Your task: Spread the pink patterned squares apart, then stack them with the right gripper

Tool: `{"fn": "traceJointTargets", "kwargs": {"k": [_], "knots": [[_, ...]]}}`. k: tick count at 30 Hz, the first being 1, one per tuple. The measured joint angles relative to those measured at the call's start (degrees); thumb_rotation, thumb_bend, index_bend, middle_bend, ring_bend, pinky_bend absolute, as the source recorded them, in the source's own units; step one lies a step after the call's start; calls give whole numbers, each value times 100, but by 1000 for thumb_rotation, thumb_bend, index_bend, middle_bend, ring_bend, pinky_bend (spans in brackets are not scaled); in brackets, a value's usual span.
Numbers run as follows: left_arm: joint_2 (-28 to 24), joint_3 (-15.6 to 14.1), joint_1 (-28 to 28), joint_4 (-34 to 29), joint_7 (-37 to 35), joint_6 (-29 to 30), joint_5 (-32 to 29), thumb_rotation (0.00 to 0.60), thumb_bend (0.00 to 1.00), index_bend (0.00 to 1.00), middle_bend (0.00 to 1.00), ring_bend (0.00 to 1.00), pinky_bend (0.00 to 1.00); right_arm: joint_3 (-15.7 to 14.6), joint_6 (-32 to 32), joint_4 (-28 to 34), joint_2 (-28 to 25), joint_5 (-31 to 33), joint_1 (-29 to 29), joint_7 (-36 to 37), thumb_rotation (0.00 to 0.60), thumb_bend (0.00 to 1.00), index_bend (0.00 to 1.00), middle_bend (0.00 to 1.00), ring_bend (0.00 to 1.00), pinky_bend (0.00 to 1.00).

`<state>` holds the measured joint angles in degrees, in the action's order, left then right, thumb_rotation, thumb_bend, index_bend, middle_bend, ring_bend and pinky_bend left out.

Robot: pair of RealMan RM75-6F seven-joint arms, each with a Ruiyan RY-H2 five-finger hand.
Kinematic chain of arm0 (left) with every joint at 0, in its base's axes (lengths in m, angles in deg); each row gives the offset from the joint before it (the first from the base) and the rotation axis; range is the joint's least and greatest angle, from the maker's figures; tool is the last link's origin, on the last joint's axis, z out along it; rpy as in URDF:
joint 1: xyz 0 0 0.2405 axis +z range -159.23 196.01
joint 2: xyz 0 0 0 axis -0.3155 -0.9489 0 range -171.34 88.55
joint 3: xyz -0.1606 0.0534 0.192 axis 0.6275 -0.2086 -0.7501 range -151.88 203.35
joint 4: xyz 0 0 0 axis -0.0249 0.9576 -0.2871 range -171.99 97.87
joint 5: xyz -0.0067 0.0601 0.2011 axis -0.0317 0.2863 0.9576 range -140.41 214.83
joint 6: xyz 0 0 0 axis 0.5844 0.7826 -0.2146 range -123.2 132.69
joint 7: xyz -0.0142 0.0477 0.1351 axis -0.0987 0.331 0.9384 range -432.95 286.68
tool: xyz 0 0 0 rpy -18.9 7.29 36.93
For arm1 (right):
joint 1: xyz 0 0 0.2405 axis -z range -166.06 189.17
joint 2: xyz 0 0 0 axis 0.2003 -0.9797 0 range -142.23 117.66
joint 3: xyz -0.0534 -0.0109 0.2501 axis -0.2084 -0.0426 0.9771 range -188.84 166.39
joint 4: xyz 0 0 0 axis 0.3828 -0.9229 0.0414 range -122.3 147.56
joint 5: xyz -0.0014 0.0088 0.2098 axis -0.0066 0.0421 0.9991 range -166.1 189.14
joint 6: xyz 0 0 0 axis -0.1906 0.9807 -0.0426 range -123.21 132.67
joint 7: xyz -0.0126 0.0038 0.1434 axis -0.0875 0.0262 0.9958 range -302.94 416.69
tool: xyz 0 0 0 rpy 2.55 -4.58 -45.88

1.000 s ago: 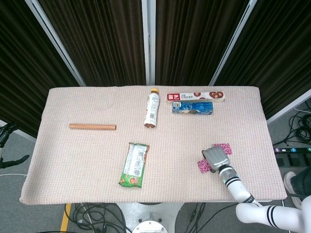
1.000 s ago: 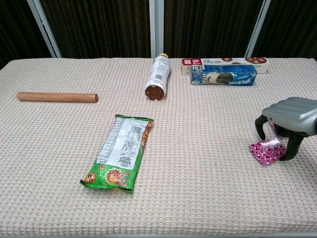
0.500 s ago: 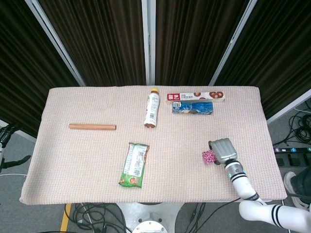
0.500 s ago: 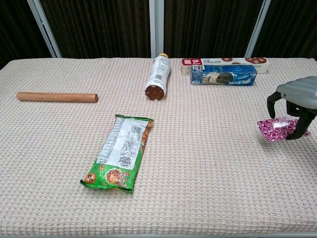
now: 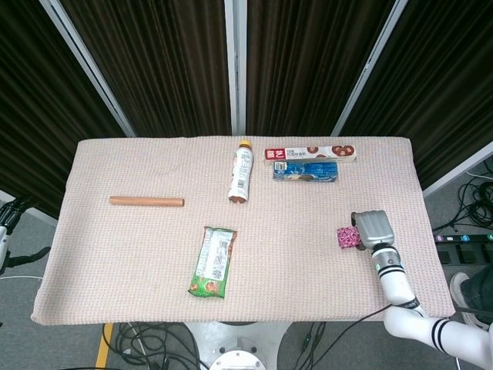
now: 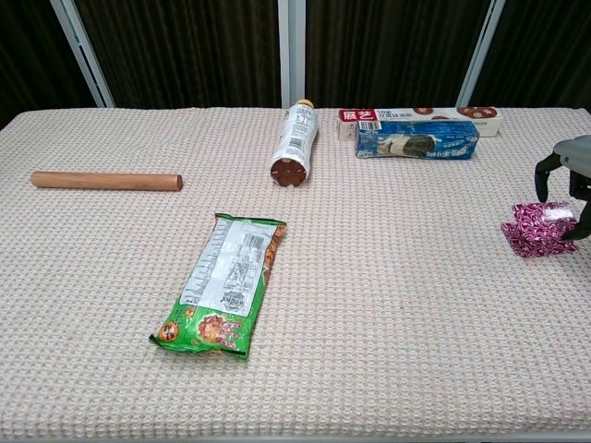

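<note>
Pink patterned squares sit at the right edge of the chest view, low against the woven surface; in the head view they show as one small magenta patch at centre right. Two glossy, crinkled foil pieces can be told apart, one above the other, but whether they rest on the surface or hang just above it is unclear. The right hand, a grey, blocky metal shell with dark fingers curled downward, grasps a piece from above. Judging by this, the work looks to be somewhere in the spreading or carrying stage; a finished stack is not visible. The left hand appears only at the far left edge of the head view. Elsewhere lie a smooth wooden rod at the left, a flat green snack packet in the middle, a cylindrical bottle on its side, and two long biscuit boxes at the upper right.
</note>
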<state>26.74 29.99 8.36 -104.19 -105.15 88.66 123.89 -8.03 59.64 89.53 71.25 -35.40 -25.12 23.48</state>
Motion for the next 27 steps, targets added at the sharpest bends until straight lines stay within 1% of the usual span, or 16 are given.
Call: {"fn": "traceJointTargets", "kwargs": {"k": [6, 11, 27], "knots": [[-10, 10, -2, 10, 0, -10, -22, 600, 64, 230, 226, 165, 264, 70, -279, -482, 203, 105, -43, 78, 600, 0, 463, 1000, 1000, 982], [-16, 13, -8, 11, -1, -22, -30, 600, 64, 230, 226, 165, 264, 103, -425, -708, 360, 128, -78, 105, 600, 0, 463, 1000, 1000, 982], [5, 2, -4, 49, -21, -27, -30, 600, 64, 230, 226, 165, 264, 111, -548, -789, 377, 81, -72, 81, 600, 0, 463, 1000, 1000, 982]]}}
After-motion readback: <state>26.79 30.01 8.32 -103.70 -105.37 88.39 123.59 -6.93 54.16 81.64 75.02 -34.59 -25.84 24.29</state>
